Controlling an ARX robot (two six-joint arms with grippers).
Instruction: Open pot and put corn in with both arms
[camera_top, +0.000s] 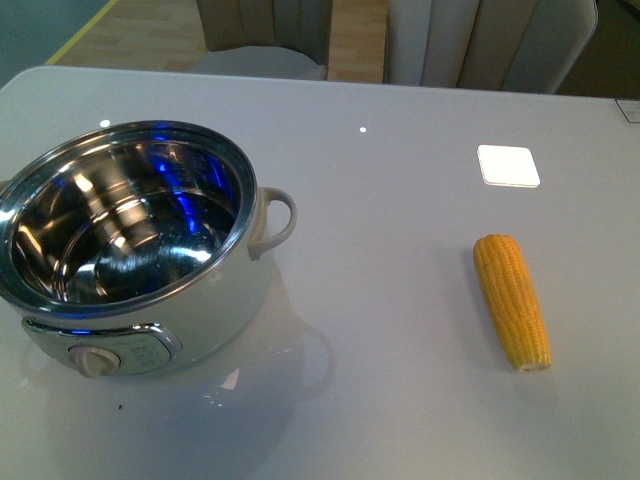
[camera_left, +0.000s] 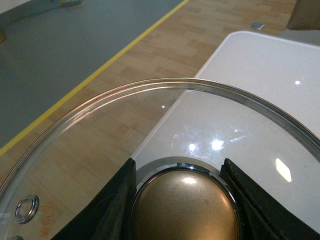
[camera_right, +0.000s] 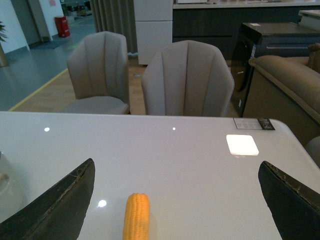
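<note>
The white pot (camera_top: 135, 250) stands open at the table's left in the front view, its steel inner bowl empty and its dial facing front. The yellow corn (camera_top: 511, 299) lies on the table at the right, pale cut end toward the front. Neither arm shows in the front view. In the left wrist view my left gripper (camera_left: 182, 200) is shut on the bronze knob (camera_left: 185, 207) of the glass pot lid (camera_left: 165, 115), held off the table's edge above the floor. In the right wrist view my right gripper (camera_right: 175, 200) is open, above the table, with the corn (camera_right: 136, 217) ahead of it (camera_right: 60, 202).
A small white square of reflected light lies behind the corn; it also shows in the right wrist view (camera_right: 242, 144). Two grey chairs (camera_right: 187, 80) stand at the table's far edge. Wooden floor with a yellow line (camera_left: 100, 70) lies beside the table.
</note>
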